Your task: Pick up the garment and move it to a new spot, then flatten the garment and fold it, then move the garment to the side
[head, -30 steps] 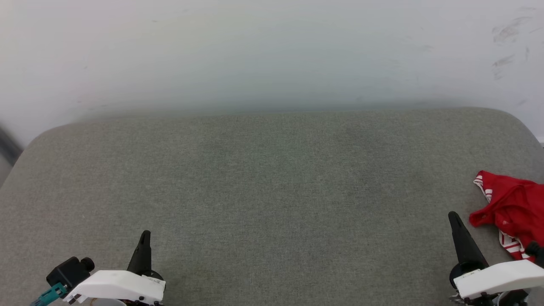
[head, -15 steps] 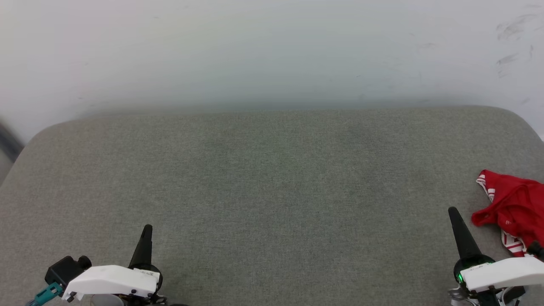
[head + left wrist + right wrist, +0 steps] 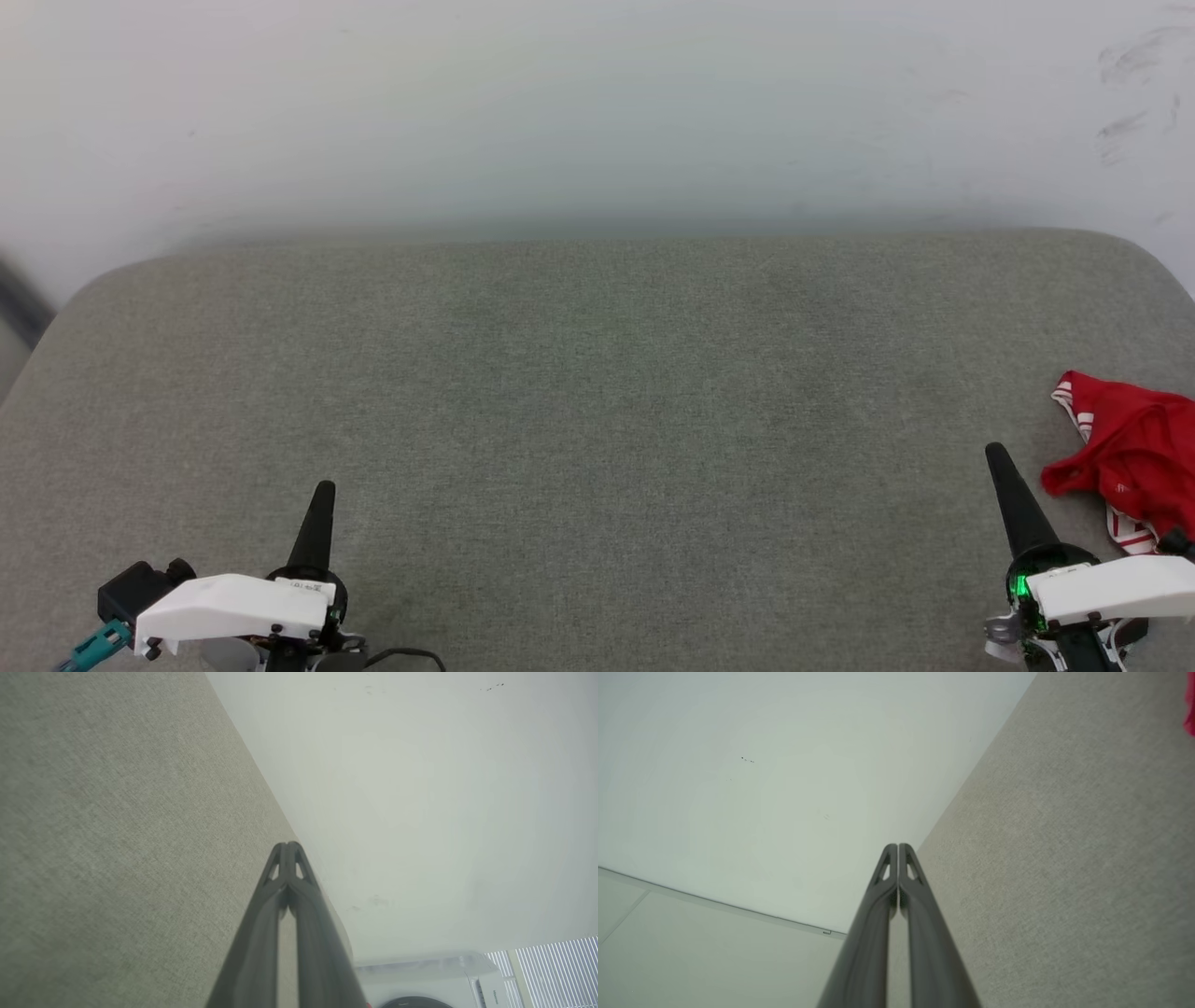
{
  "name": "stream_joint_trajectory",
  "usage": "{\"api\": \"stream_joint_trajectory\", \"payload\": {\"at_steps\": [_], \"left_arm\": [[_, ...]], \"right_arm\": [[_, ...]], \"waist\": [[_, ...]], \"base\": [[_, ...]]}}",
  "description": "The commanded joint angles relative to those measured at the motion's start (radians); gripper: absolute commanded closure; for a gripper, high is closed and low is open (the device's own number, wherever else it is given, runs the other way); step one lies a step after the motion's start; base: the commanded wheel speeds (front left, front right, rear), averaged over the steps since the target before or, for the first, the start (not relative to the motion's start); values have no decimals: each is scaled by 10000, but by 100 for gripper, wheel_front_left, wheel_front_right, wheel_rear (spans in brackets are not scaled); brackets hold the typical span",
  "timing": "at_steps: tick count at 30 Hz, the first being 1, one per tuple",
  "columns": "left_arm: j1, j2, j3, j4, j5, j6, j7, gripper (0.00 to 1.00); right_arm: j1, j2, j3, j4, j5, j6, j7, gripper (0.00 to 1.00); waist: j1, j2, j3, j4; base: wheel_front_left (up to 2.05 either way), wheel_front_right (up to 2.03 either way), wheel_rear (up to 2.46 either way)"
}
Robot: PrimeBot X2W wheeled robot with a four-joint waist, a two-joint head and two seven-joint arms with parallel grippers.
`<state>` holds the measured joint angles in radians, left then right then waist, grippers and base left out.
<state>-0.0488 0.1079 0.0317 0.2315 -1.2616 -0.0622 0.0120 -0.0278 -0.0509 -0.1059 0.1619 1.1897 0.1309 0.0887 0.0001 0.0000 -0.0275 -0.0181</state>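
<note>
The garment [image 3: 1134, 457], red with red-white striped trim, lies crumpled at the right edge of the grey cushioned surface [image 3: 597, 401], partly cut off by the head view's edge. A sliver of its red cloth [image 3: 1190, 711] shows at the right wrist view's upper right. My right gripper [image 3: 997, 455] is shut and empty, its tip just left of the garment and apart from it; in its wrist view its tips [image 3: 898, 847] are pressed together. My left gripper [image 3: 324, 488] is shut and empty at the lower left, far from the garment, its tips [image 3: 288, 845] closed.
A white wall [image 3: 597, 112] rises behind the grey surface. The surface's rounded corners fall away at the far left and far right. A white appliance [image 3: 430, 982] and window blinds [image 3: 556, 970] show in the left wrist view beyond the surface's edge.
The head view has shifted slightly, so the garment sits a little further right. Both grippers' tips have risen a little in the view; both stay shut. The garment has not moved on the surface.
</note>
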Motion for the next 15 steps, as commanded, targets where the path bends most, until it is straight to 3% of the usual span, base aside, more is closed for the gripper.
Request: {"api": "stream_joint_trajectory", "payload": {"at_steps": [1, 15], "left_arm": [[-256, -39, 74, -40, -215, -94, 64, 100], [-392, -216, 338, 23, -1307, -302, 392, 100]], "right_arm": [[-268, 1, -17, -11, 263, -1, 10, 100], [-459, 4, -40, 271, 1584, -2, 91, 100]], "waist": [[-1, 0, 9, 5], [-1, 0, 94, 56]], "base": [[0, 0, 0], [0, 0, 0]]}}
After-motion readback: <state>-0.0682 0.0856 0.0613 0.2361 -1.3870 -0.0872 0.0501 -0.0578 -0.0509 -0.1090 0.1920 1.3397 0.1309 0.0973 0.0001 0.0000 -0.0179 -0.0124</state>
